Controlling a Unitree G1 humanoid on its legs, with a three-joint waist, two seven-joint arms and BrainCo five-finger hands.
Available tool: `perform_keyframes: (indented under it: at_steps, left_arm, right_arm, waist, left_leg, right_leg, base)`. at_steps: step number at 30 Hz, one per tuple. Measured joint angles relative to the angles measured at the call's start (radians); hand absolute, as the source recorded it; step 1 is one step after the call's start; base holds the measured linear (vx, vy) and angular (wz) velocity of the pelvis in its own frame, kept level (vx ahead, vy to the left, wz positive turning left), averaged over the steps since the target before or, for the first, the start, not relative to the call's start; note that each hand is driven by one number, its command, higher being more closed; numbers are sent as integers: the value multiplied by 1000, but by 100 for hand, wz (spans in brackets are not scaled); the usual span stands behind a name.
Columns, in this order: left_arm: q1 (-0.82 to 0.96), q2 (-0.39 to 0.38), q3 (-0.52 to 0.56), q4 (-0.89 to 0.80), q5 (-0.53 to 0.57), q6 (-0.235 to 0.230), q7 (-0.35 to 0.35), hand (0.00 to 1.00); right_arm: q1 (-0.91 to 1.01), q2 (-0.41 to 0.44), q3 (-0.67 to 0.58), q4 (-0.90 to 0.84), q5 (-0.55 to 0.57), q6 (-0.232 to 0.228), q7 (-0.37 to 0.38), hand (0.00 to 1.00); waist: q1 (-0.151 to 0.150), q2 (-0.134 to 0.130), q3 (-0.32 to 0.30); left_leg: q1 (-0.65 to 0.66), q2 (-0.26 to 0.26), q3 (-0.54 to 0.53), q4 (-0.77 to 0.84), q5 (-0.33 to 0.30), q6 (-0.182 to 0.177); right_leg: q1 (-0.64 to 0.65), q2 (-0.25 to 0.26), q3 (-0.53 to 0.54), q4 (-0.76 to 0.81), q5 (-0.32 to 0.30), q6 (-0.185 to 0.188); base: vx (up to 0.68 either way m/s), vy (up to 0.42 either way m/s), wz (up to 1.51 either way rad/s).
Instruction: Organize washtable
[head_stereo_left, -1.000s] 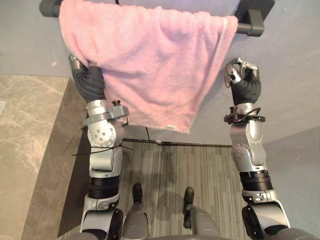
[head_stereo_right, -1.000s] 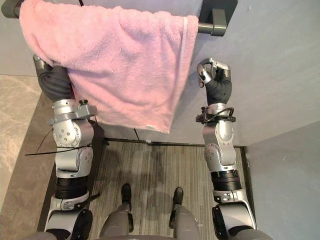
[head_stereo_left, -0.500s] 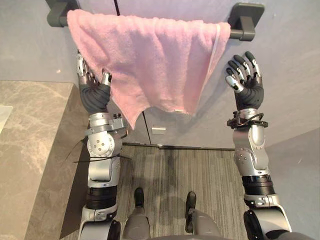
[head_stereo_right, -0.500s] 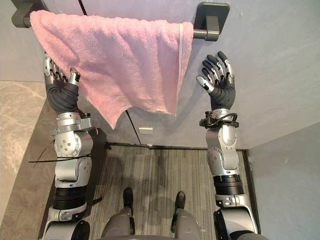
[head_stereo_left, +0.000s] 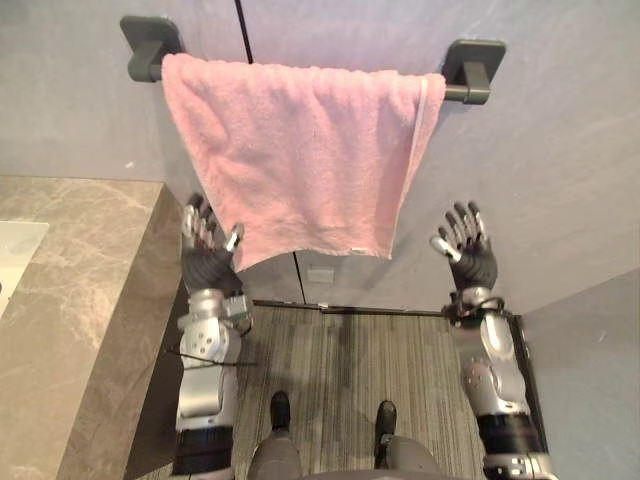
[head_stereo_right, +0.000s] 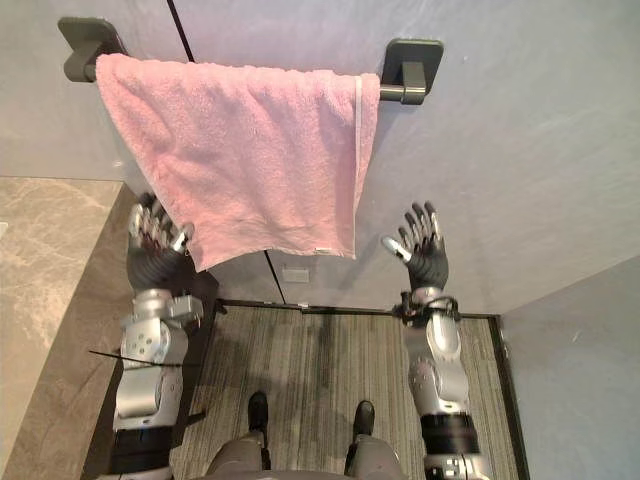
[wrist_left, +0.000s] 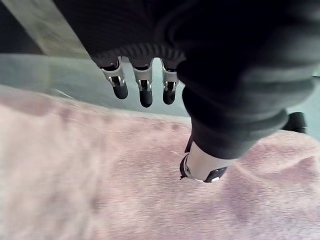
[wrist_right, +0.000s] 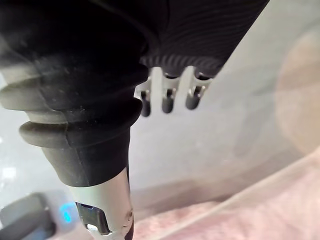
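1. Finding the pink towel (head_stereo_left: 300, 160) draped over the dark towel bar (head_stereo_left: 455, 93) on the far wall (head_stereo_left: 560, 150), pushed toward the left bracket, with a short bare stretch of rail at the right end.
2. Reading the left hand (head_stereo_left: 205, 258) as open: fingers straight and spread, raised just beside the towel's lower left corner, clamped on nothing; thumb-to-hem contact impossible to tell.
3. Reading the right hand (head_stereo_left: 467, 252) as open as well: fingers apart, empty, raised to the right of the towel and clear of it, below the right bracket.
4. Judging the hanging as done or nearly so, though skewed, with the left edge slanting inward toward the bottom.
5. Risking a snag: a dark fingertip could catch in the pile near that left corner during withdrawal, dragging the cloth sideways along the rail.
6. Risking a slow slide off the bar too, given a smooth rail and an uneven drape; length of cloth behind the bar hidden, so balance impossible to judge.
7. Noting materials: thick, fluffy terry, soft and limp, with a flat woven band along the right edge; matte dark rail between blocky rectangular brackets; smooth grey wall panels; polished marbled stone on the washtable counter (head_stereo_left: 70, 310) at left; ribbed grey matting (head_stereo_left: 350, 350) on the near floor.
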Motion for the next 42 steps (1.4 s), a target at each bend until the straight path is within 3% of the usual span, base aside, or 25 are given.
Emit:
perform_keyframes:
  at_steps: [5,9,13,17,19,21,25,27,32,38,42]
  left_arm:
    - [151,-40,18,53,57,47,-66,0]
    - [289,-68,37,84,54,86,-127,0]
    - [379,-52,-20,84,-18,100,-187,0]
    - [400,54,-209,70,-212,91,-285,0]
    - [392,68,-239,43,-262,85,-302,0]
    - [352,103,-261,-10,-339,44,-311,0]
    - [222,128,-277,-49,-435,-29,-295,0]
    - [169,124,-283,-49,-455,-43,-275,0]
    - [1,116,-267,10,-412,-71,-162,0]
    - [-146,132,-206,57,-379,-85,-94,0]
    - [-297,159,-223,132,-381,-89,-76,0]
  right_arm:
    - [183,42,27,-1,-68,39,53,0]
    - [364,56,127,-5,-82,84,107,0]
    - [428,43,258,-25,-110,134,182,0]
    - [380,-18,410,-137,-60,120,271,0]
    - [342,-29,441,-173,-36,108,291,0]
    - [270,-33,470,-202,28,65,302,0]
    - [118,-33,537,-201,93,12,286,0]
    - [47,-25,579,-189,100,4,271,0]
    - [-150,37,643,-22,80,-38,180,0]
    - [-329,39,636,76,1,-41,95,0]
    - [-417,21,567,118,-42,-31,52,0]
  waist:
    - [0,5,-15]
    - [-1,21,-41]
    - [-1,33,-77]
    - [-3,33,-108]
    - [-4,32,-119]
    - [-6,27,-127]
    - [-4,30,-138]
    - [-4,36,-142]
    - [-1,44,-145]
    - [2,45,-87]
    - [7,43,-52]
  left_leg:
    - [11,1,6,0,-7,-1]
    - [55,2,26,0,-22,-3]
    - [68,2,30,0,-27,-6]
    - [77,1,17,-1,-29,-8]
    - [78,0,7,0,-29,-8]
    - [85,-3,-4,0,-29,-8]
    - [91,-11,-14,0,-29,-7]
    - [95,-15,-15,0,-29,-7]
    - [96,-20,-15,0,-29,-6]
    - [13,-20,-25,5,-22,-5]
    - [-64,-16,-28,6,3,1]
  right_leg:
    - [8,0,0,0,-8,2]
    - [44,-2,2,2,-23,7]
    - [56,-3,2,1,-25,9]
    - [77,-1,-1,-30,-25,10]
    - [91,2,-1,-49,-25,10]
    - [105,1,-1,-55,-24,11]
    - [112,-3,0,-53,-10,16]
    - [116,-7,1,-54,-8,16]
    - [121,-10,3,-67,8,13]
    - [49,-8,3,-69,31,2]
    - [-24,-5,0,-67,53,6]
  base:
    - [-30,12,-3]
    - [11,7,-4]
    - [0,0,0]
    - [-2,6,4]
    - [4,9,5]
    - [18,11,11]
    - [13,5,5]
    - [10,4,2]
    - [6,4,-1]
    - [-21,1,-1]
    - [-15,-6,2]
